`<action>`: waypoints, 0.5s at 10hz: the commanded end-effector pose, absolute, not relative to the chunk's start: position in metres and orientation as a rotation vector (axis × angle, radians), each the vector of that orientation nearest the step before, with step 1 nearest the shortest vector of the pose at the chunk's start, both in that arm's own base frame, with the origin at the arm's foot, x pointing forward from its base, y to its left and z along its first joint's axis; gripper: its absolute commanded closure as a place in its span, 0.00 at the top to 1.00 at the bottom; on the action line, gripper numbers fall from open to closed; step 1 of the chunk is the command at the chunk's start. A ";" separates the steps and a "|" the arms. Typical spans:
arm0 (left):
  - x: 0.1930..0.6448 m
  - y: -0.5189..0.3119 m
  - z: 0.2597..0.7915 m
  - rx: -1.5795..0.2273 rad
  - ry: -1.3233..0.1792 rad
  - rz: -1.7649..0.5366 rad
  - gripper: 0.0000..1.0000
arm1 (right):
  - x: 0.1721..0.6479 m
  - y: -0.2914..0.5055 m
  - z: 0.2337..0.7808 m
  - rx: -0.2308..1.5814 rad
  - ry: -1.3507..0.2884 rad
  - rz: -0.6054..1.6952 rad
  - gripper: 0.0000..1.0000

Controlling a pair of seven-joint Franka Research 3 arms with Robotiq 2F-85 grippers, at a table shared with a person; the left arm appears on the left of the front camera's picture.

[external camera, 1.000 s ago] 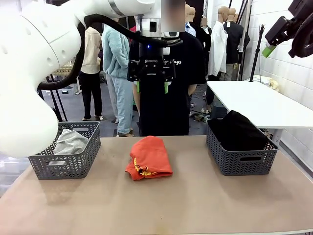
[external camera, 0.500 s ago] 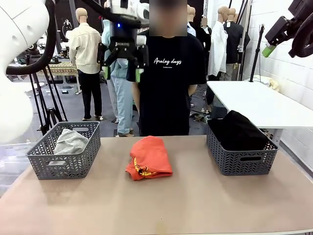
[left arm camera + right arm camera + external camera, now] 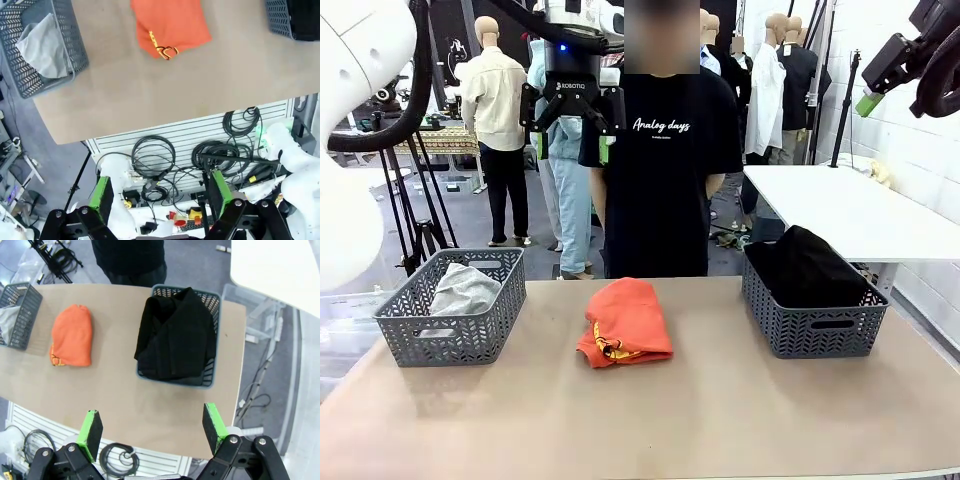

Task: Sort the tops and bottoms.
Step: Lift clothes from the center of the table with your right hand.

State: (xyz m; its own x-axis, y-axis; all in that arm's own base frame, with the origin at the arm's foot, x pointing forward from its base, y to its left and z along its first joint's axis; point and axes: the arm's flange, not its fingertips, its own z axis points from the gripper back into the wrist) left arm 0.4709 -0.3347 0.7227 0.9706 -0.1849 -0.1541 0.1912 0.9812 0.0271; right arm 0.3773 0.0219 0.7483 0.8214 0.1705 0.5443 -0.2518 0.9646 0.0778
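An orange-red top (image 3: 625,320) with a small yellow print lies folded at the table's middle, also seen from above (image 3: 170,25) (image 3: 72,335). A light grey top (image 3: 465,290) (image 3: 42,45) rests in the left basket (image 3: 450,340). Black bottoms (image 3: 805,265) (image 3: 175,335) are heaped in the right basket (image 3: 815,330). My left gripper (image 3: 572,148) (image 3: 160,195) hangs open and empty high above the table, left of the orange-red top. My right gripper (image 3: 152,429) is open and empty, far above the table's right side; one green pad (image 3: 868,103) shows at the upper right.
A person in a black "Analog days" T-shirt (image 3: 660,170) stands at the far edge, behind the orange-red top. A white table (image 3: 850,210) stands beyond the right basket. Bare tabletop (image 3: 720,410) lies in front of the garment and between the baskets.
My left gripper has swung from in front of the person to the left and slightly up, still open. Garments, baskets and the right arm have not moved.
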 end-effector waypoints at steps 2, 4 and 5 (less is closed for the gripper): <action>0.471 -0.335 0.723 0.042 0.152 -0.190 1.00 | 0.378 0.021 0.747 0.144 -0.569 0.232 1.00; 0.451 -0.297 0.715 0.008 0.042 -0.166 1.00 | 0.378 0.021 0.747 0.144 -0.569 0.232 1.00; 0.437 -0.269 0.713 -0.035 0.001 -0.210 1.00 | 0.378 0.021 0.747 0.144 -0.569 0.232 1.00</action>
State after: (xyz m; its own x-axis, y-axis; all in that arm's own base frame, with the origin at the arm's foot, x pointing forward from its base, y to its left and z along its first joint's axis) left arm 0.4740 -0.3169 0.7475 0.9819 -0.1765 -0.0684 0.1768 0.9842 -0.0023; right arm 0.3772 0.0218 0.7483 0.8214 0.1703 0.5444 -0.2516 0.9647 0.0779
